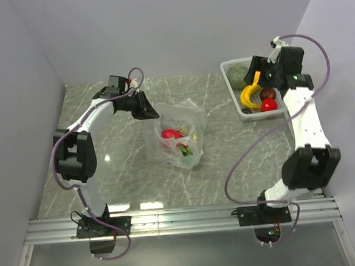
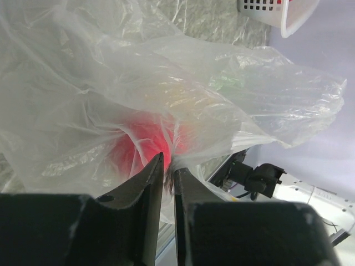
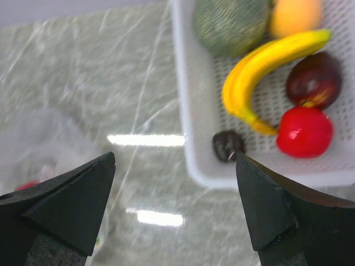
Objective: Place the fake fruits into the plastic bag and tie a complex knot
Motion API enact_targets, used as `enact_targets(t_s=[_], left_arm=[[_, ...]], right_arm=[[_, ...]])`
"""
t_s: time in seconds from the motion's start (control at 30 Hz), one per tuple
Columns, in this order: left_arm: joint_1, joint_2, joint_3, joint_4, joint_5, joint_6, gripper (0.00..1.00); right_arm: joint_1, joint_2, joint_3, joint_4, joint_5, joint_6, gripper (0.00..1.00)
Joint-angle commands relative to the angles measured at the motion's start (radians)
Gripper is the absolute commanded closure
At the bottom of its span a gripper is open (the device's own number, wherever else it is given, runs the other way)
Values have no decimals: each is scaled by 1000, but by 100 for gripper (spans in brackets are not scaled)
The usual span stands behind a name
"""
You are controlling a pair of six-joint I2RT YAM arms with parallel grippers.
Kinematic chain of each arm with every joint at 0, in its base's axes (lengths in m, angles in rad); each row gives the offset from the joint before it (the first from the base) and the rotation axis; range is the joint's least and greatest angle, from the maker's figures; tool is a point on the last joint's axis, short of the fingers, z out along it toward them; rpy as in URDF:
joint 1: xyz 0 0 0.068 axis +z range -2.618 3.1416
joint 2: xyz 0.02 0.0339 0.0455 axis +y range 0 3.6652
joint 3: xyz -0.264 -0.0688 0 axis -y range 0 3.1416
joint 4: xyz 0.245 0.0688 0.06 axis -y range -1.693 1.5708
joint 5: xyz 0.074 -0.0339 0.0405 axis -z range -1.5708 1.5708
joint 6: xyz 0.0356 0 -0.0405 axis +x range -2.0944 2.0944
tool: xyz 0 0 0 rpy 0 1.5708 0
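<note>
1. While fruits remain in the basket (image 3: 186, 111), the step in hand appears to be fetching the next one with the right arm; the knot comes later.
2. Right fingers (image 3: 83, 188): spread wide and holding nothing, poised over the basket wall at the upper right of the top view.
3. Left fingers (image 2: 150, 183): nearly together, with only a thin slit between them and the tips against the bag (image 2: 166, 83) film. Whether film is pinched there cannot be told.
4. Select the red ball (image 3: 305, 132) or the banana (image 3: 260, 72), as both lie uncovered. Centre the fingers over the piece, descend straight, and close across its narrow width. A glossy shell will probably slip from an off-centre grip.
5. Confirm that the bag mouth stands open before carrying a fruit over, because loose film may fold shut.
6. Bag location: crumpled on the counter (image 1: 125, 173) at the centre of the top view, beside the left fingers and well apart from the basket.
7. Bag appearance: thin, clear and crinkled. A red fruit (image 2: 150, 144) shows through the film, with green and yellow specks near it.
8. Basket contents: melon (image 3: 230, 22), orange piece (image 3: 297, 14), banana, dark purple-red piece (image 3: 313, 80), red ball and a small dark piece (image 3: 227, 145) by the wall.
</note>
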Motion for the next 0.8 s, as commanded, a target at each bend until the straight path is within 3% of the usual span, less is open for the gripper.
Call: enact_targets(t_s=[0.0,0.13,0.3,0.77], left_arm=[[-5,-13,44,-7,-16,21,82],[-5,-12,42,1,-10,17,82],[-5,-16,33,18,-4,12,82],[-7,-3,24,27,8,12,81]], right_arm=[[6,154,152,-40,145,21,9],[6,358,323,-92,162,-21,16],[8,482,389,-97,186,-58,23],[44,657,311,-26,290,-138,25]])
